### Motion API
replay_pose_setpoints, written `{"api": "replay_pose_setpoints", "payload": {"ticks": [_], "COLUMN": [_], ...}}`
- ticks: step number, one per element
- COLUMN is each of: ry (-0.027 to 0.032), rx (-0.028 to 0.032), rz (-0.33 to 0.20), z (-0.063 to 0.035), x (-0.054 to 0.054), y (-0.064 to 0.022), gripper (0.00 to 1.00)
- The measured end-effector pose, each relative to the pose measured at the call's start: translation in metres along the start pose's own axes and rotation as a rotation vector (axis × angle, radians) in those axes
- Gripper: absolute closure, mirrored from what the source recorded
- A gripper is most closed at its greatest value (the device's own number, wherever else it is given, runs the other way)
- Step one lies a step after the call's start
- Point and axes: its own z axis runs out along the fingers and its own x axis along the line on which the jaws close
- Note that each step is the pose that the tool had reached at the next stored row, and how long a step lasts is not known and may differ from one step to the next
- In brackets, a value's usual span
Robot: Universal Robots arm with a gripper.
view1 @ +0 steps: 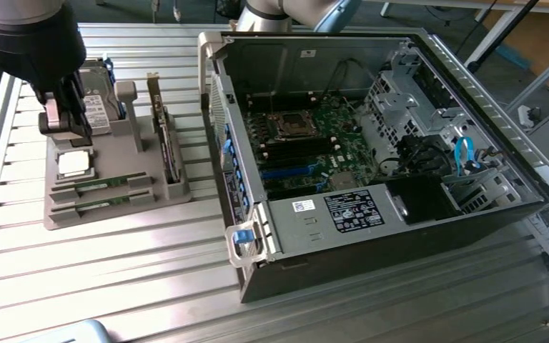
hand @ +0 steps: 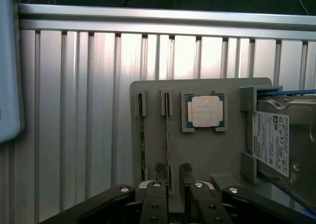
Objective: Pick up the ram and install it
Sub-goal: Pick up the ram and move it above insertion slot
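Note:
Two ram sticks lie in slots at the near end of a grey holder tray on the exterior view's left. In the wrist view they stand edge-on as thin green strips: one ram stick and a second ram stick that runs toward the gap between my fingers. My gripper hangs above the tray's far end, beside the hard drive. The gripper is open, with nothing held between the fingertips.
The tray also holds a silver processor chip, a hard drive and an upright expansion card. An open computer case with its motherboard and memory slots lies on the exterior view's right. A pale blue object sits on the ribbed metal table.

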Motion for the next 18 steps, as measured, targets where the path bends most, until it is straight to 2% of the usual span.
{"api": "replay_pose_setpoints", "payload": {"ticks": [18], "ry": [0.0000], "rx": [-0.0001], "rz": [0.000], "z": [0.0169], "x": [0.001], "y": [0.0001], "gripper": [0.76]}}
